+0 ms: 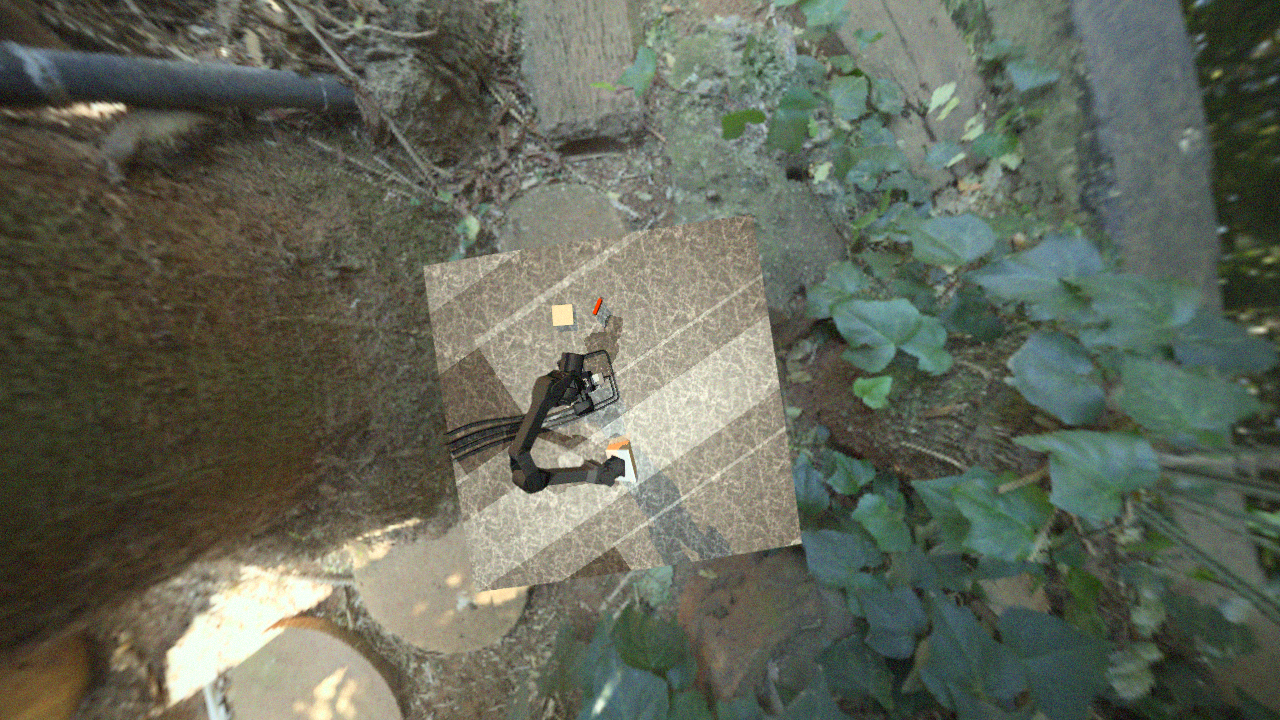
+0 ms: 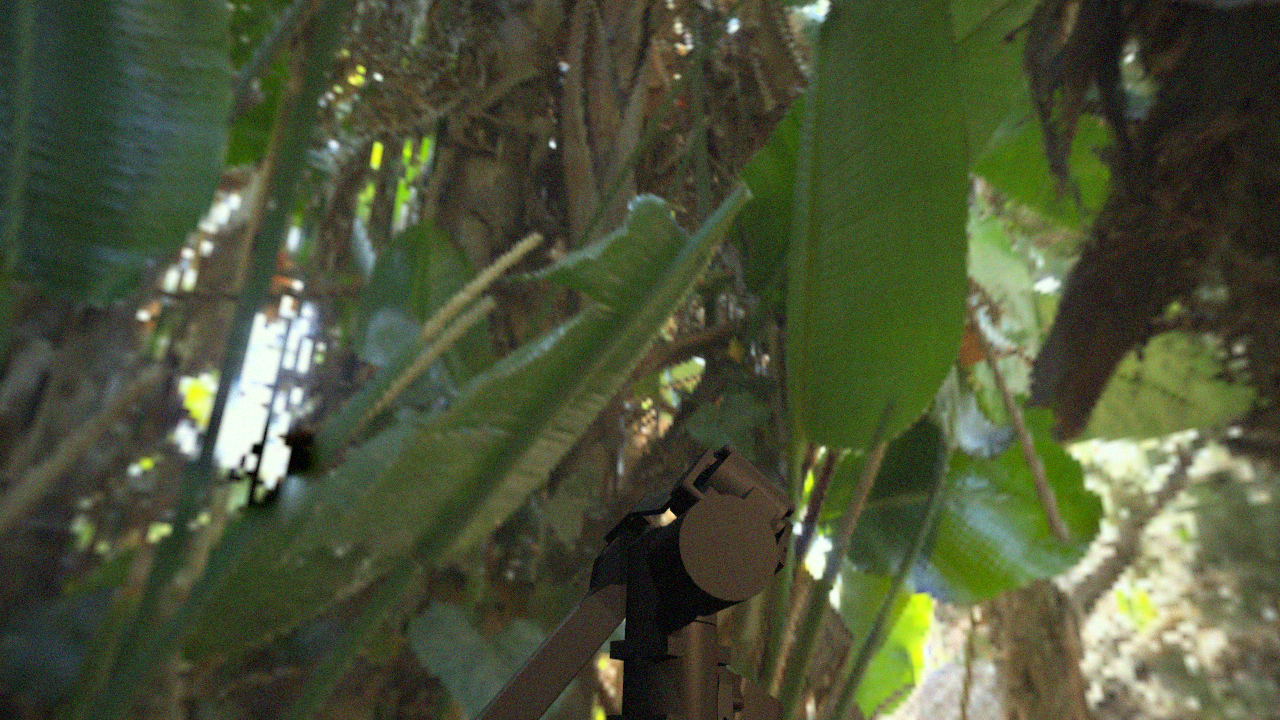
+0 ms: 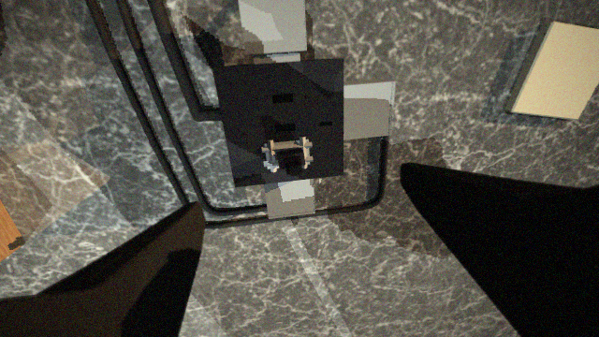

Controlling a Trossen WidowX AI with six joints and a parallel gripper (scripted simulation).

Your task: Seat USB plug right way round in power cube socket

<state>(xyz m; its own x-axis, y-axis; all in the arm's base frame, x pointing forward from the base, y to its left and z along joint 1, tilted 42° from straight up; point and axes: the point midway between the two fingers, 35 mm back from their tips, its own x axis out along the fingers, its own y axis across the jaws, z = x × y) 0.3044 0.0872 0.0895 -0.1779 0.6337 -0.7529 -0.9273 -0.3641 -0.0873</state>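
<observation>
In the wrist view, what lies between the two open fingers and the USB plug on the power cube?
Nothing lies between them: the wrist view shows only open air from the fingers up to the USB plug atop the power cube.
</observation>
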